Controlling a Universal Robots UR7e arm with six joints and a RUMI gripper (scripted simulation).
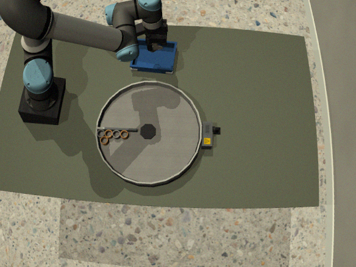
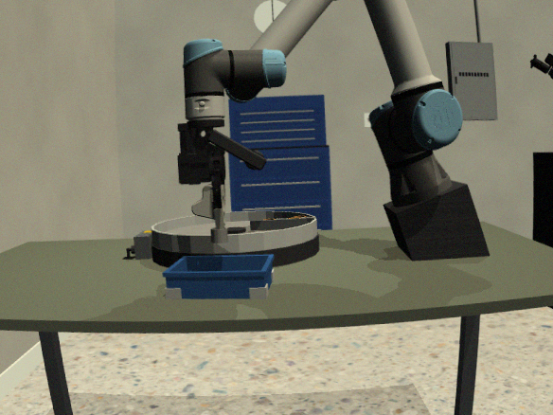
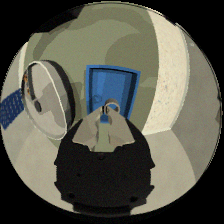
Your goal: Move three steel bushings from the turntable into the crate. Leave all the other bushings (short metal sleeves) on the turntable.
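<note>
My gripper (image 1: 155, 48) (image 2: 219, 217) (image 3: 105, 106) is shut on a grey steel bushing (image 2: 219, 235) (image 3: 112, 100), pinched by its wall at the fingertips. It holds the bushing above the blue crate (image 1: 152, 69) (image 2: 208, 287) (image 3: 112, 82). A faint round patch shows on the crate floor; I cannot tell whether it is a bushing or a shadow. On the turntable (image 1: 175, 149) (image 2: 189, 241) (image 3: 51, 111), two steel bushings, one by the rim and another (image 1: 116, 137), stand along the divider among three copper-coloured bushings, one of them the innermost (image 1: 127, 134).
A dark divider bar (image 1: 132, 130) runs from the turntable rim towards its dark hub (image 1: 148, 131) (image 3: 38, 106). A grey box (image 1: 207, 131) (image 2: 143, 245) with a yellow label sits against the turntable's outer side. The turntable's raised rim stands beside the crate.
</note>
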